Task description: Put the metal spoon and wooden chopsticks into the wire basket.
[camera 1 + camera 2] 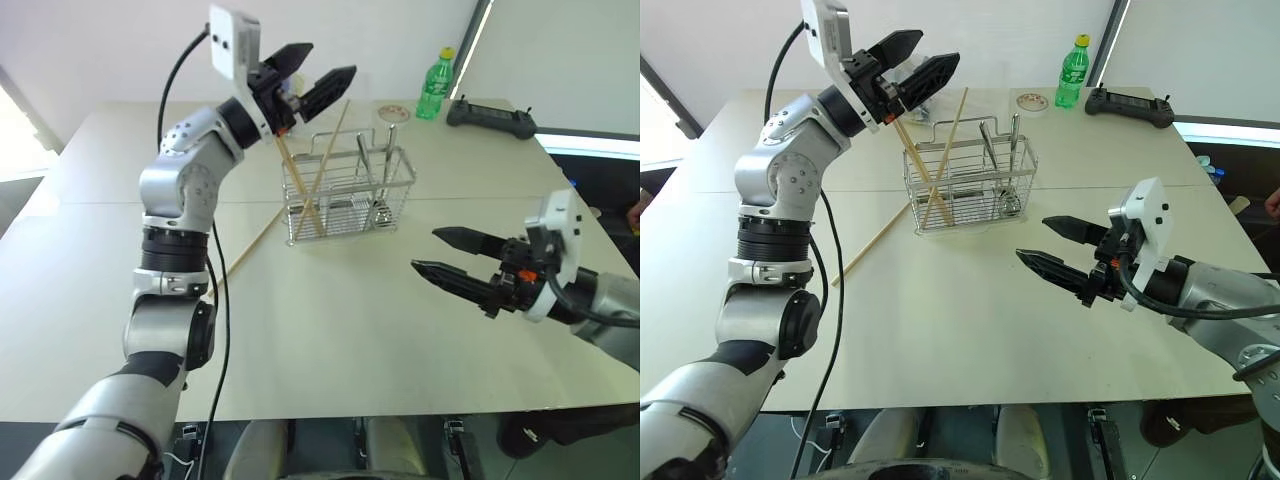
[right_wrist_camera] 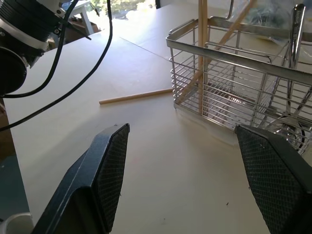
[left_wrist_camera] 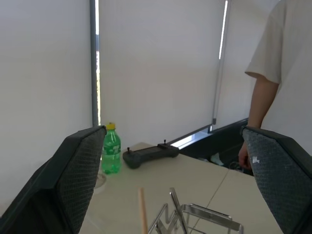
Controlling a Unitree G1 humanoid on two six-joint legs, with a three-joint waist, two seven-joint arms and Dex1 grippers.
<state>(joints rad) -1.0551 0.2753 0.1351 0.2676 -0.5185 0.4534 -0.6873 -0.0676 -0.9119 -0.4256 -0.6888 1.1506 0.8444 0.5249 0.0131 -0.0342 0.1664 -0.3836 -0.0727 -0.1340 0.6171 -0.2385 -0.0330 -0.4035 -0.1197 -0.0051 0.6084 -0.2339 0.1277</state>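
Already three chopsticks stood in the wire basket (image 1: 348, 192), and one lay on the table (image 1: 330, 330).

The loose chopstick (image 1: 872, 243) lay flat on the table by the basket's left end, its long axis running diagonally from the basket's lower left corner toward the robot's left, one tip seemingly at or under the wire wall. The left gripper (image 1: 312, 78) hovered above the basket's left end, jaws apart and empty, just over the tops of the three leaning chopsticks (image 1: 305, 185). The right gripper (image 1: 452, 255), jaws also spread and empty, hung low to the basket's right. The metal spoon (image 1: 1011, 170) stood in the right compartment. By my reading, the left arm was nearer the lying stick and would have to drop down and leftward.
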